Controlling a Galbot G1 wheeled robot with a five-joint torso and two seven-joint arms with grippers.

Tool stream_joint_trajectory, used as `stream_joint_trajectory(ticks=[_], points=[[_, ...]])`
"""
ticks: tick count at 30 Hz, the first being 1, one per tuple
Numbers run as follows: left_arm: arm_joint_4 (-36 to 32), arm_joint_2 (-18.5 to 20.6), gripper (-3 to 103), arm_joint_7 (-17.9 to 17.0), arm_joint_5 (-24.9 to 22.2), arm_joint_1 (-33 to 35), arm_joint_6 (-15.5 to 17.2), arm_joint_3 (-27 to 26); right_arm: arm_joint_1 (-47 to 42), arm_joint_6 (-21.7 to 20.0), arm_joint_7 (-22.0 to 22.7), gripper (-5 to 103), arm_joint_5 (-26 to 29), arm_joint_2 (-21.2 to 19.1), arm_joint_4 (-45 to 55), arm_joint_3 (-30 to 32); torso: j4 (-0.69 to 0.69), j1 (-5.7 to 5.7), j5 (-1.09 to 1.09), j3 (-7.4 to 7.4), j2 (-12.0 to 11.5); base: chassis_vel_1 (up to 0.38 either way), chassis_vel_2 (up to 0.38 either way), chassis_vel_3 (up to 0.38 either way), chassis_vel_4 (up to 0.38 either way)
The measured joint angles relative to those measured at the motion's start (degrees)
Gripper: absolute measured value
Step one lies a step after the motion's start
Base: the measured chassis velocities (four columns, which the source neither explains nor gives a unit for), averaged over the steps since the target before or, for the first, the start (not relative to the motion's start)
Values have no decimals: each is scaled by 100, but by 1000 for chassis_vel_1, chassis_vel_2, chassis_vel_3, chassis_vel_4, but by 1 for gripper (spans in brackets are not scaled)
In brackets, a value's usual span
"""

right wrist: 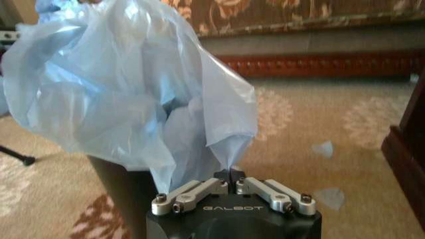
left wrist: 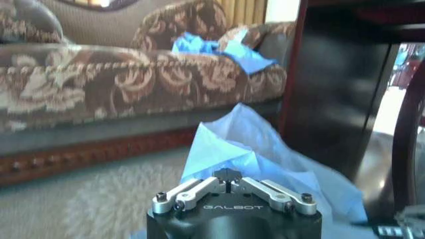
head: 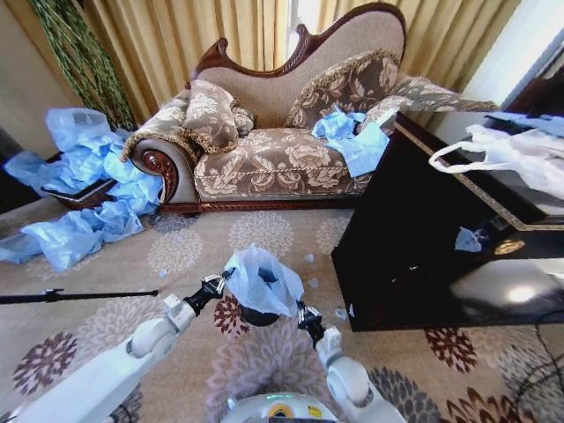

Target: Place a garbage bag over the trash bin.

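Head view: bag (head: 261, 280) pinched by both closed grippers, left (head: 218, 283) and right (head: 306, 319), over bin (head: 257, 315); thin film could be torn if overstretched.

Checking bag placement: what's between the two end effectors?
Head view: the garbage bag draped over the trash bin, left end effector and right end effector pinching opposite edges.
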Motion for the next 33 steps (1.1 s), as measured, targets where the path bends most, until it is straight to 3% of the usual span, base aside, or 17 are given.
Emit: stream_joint_trajectory(ticks=[3,6,12,19,29,33], points=[[203,-57,0,74,79,34,-60,1,19,20,-1,0,-16,22,-89,-15,0,0,-1,0,0,0,0,0,0],[822,-247,0,241,269,-23,-203,118,182,96,-14,0,-27,58,-431,-35,0,0,-2,1,0,0,0,0,0],[1396,-480,0,245,368,-258,-313,290,473,193,-17,0,-43,124,-882,-29,0,0,0,1,0,0,0,0,0],[1996,-908,0,-48,364,-649,-322,387,960,230,-17,0,-47,296,-1408,-49,1,0,1,1,0,0,0,0,0],[2656,-1703,0,-588,-139,-1659,-125,636,1551,343,51,0,-38,513,-1787,-19,-1,1,2,2,0,0,0,0,0],[2884,-1936,0,-646,-188,-1987,-93,784,1768,354,59,0,-35,538,-1886,-18,-1,1,2,2,0,0,0,0,0]])
